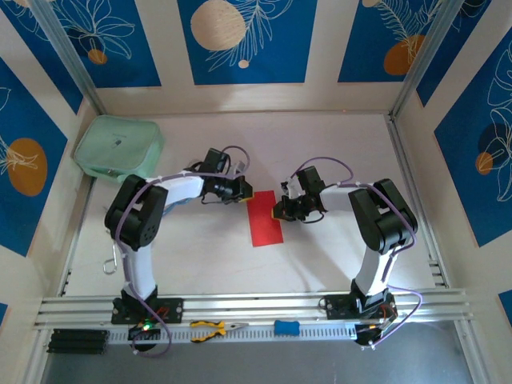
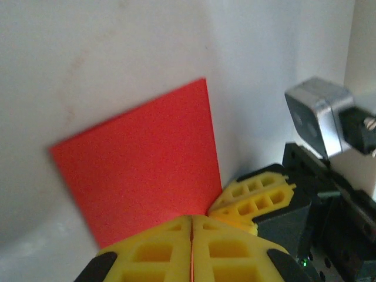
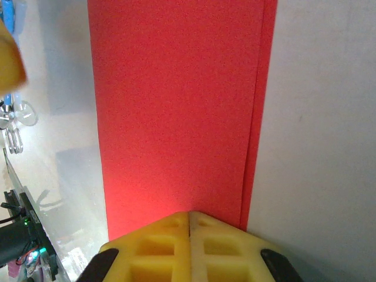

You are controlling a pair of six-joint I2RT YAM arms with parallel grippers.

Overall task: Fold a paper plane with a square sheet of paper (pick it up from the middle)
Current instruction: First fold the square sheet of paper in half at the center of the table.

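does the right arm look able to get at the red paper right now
probably yes: the right gripper sits shut with its tips at the edge of the folded red paper, nothing between; the left gripper is at another edge, not blocking

- Left wrist cam: near edge of the red paper (image 2: 141, 158) sits behind your left pincer (image 2: 192, 220); you can't tell if any's nipped btwn the pads.
- Right wrist cam: paper's far end cropped at top of pic, near end hidden under right pincer (image 3: 189, 216).
- Same cam: yellow blur (image 3: 8, 53), cropped at left edge, unidentifiable.
- Top cam: blue item (image 1: 286, 327) by the arm bases too small to ID.
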